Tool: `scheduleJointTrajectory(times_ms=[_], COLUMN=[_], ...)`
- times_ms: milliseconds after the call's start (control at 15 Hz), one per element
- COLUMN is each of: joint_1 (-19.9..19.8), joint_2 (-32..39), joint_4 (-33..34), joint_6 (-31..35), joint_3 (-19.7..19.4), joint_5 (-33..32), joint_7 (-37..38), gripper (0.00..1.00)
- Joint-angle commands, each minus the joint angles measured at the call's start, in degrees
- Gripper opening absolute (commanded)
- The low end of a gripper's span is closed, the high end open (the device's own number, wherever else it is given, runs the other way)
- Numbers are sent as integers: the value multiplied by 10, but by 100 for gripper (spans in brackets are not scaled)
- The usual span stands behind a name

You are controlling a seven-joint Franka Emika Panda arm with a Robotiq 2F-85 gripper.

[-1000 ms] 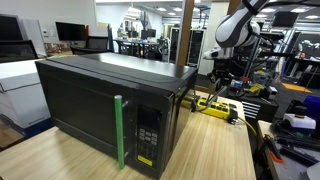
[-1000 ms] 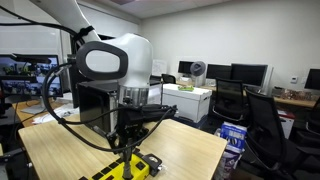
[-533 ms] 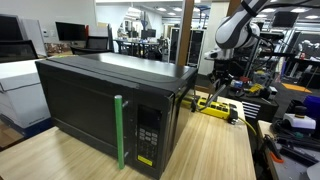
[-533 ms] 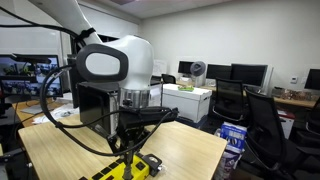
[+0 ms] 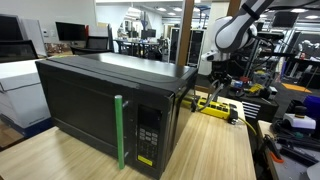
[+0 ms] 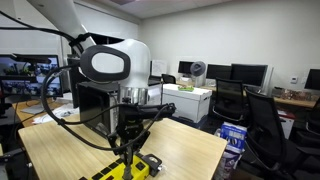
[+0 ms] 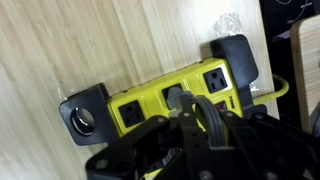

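Clamping grey plug [image 7: 175, 96], tool [image 7: 186, 113] over yellow power strip [image 7: 150, 95], long axis sloping up rightward (wrist view)

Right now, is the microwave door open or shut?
Shut: the microwave door lies flush with the front, green handle upright beside the keypad.

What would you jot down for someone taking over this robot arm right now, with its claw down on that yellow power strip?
Gripper: shut, fingers pinching what looks like a grey plug.
Things: the plug sits in the middle socket of the yellow power strip with black end caps. The strip lies flat on the light wooden table, near the black microwave with a green door handle.
Done: the gripper is down on the plug, and both outer sockets are empty.
Left: I cannot tell whether the plug is fully seated, so check that before moving the arm.
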Motion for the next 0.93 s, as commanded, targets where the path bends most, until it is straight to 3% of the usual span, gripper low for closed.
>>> scheduleJointTrajectory(times_ms=[0,867], joint_1=[-2,1], joint_2=[25,20], joint_4=[-45,-61], joint_6=[-8,-6], joint_3=[-11,-12], joint_5=[-32,-54], joint_7=[46,79], gripper=[3,3])
